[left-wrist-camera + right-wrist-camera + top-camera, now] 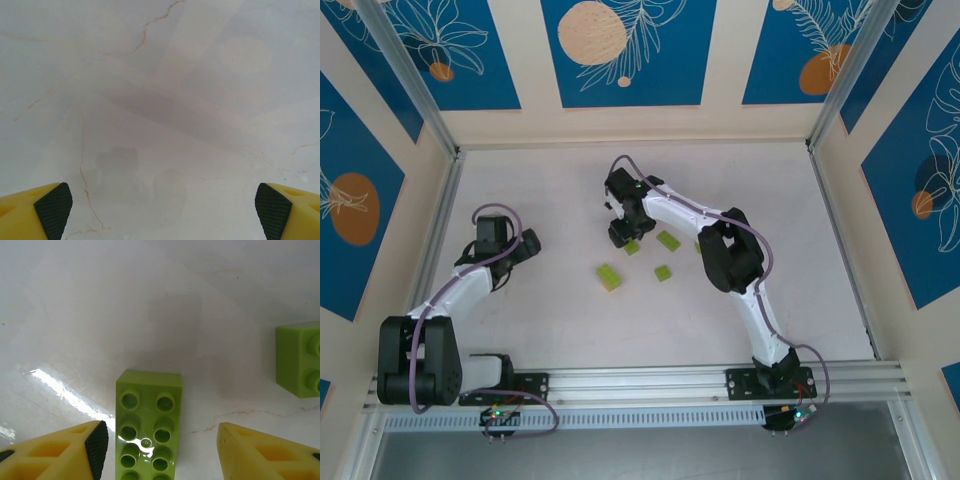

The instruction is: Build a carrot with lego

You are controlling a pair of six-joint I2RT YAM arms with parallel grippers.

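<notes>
The lego lies as loose green bricks (pixel 610 277) near the middle of the tabletop (pixel 540 170), one more already stacked on an orange brick, and one long brick (pixel 147 425) sits between the parted fingers of the right gripper (pixel 161 429) (gaps on both sides, nothing clamped). We judge this a pick-up: the next move calls for pinching its long sides squarely, then lifting clear of the neighbouring brick (pixel 300 360). The left gripper (pixel 161 195) hangs wide apart over bare tabletop toward the left edge.

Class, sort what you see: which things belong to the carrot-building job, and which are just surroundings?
Job: long green brick between the right end effector's fingers; left green brick stacked on an orange one; middle green brick; far green brick.
Surroundings: blue wall panels; metal rail.
</notes>
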